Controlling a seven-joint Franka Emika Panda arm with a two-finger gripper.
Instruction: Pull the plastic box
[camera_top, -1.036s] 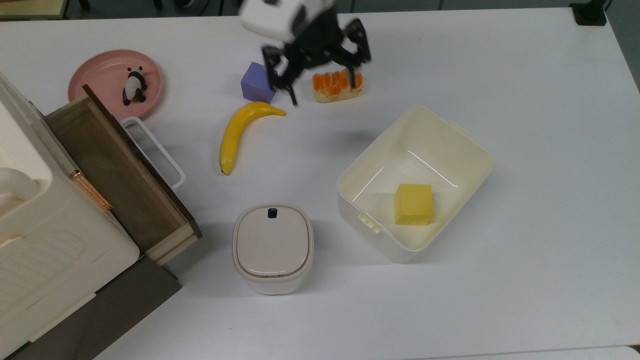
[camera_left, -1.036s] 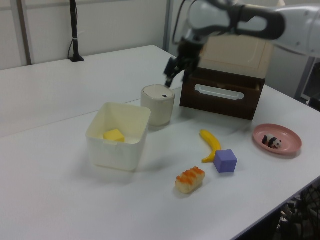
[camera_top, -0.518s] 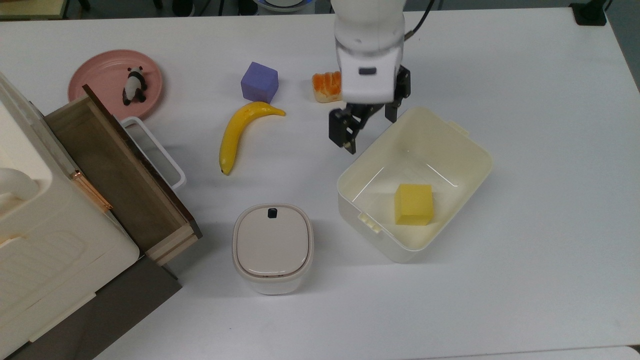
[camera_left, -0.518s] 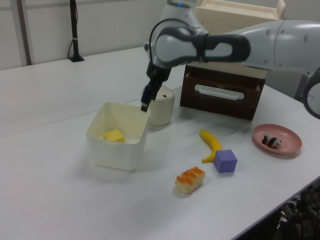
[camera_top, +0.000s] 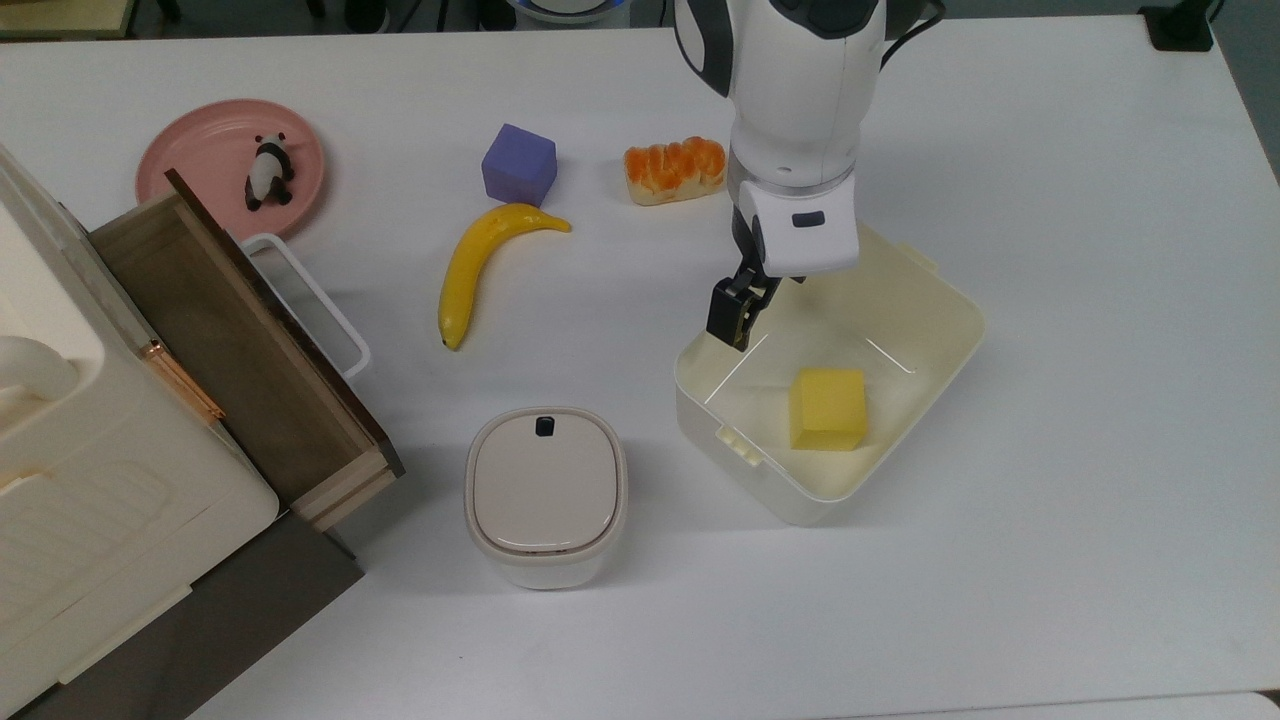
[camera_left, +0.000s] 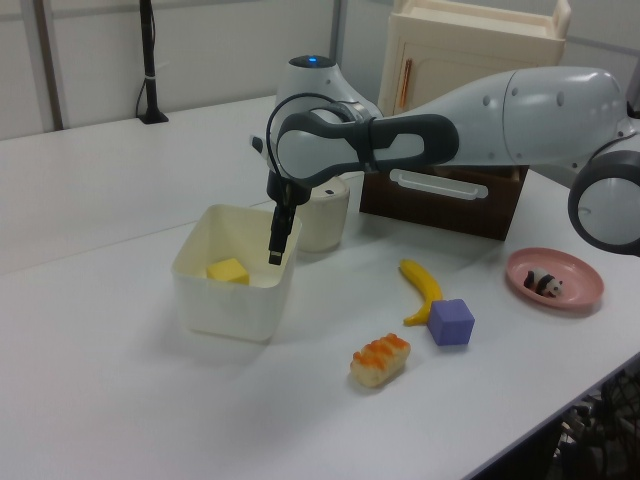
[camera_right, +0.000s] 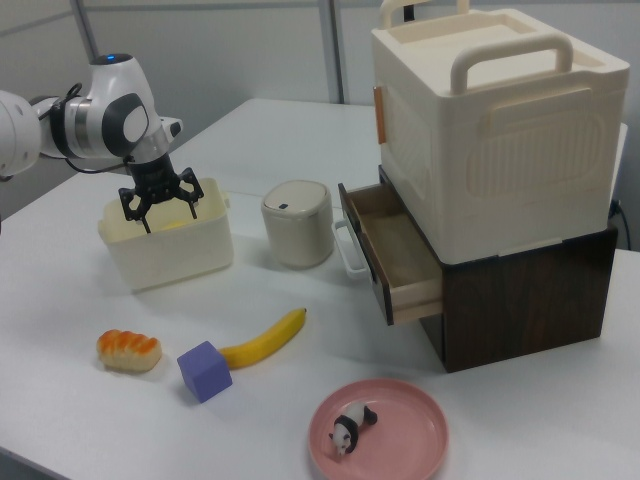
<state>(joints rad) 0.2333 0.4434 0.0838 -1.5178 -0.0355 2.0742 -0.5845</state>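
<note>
The plastic box (camera_top: 800, 500) is a cream-white deep bin standing right of centre in the top view, with a yellow block (camera_top: 827, 408) on its floor. My gripper (camera_top: 762, 300) is open and low at the bin's wall on the top view's upper left. One black finger (camera_top: 728, 318) shows at that rim; the white hand covers the other. The left view has the gripper (camera_left: 277, 245) at the right rim of the box (camera_left: 225, 305), near the yellow block (camera_left: 228, 270). The right view shows the gripper (camera_right: 165, 212) spread over the box (camera_right: 170, 255).
A small white container with a beige lid (camera_top: 546, 495) stands left of the bin. A banana (camera_top: 485, 265), a purple cube (camera_top: 518, 165) and a bread piece (camera_top: 675, 170) lie beyond. A pink plate (camera_top: 200, 140) holds a panda. A cabinet's wooden drawer (camera_top: 230, 340) is open.
The arm swung from above the purple cube and bread over to the bin and came down, its fingers now at the bin's wall. The bin has not moved.
</note>
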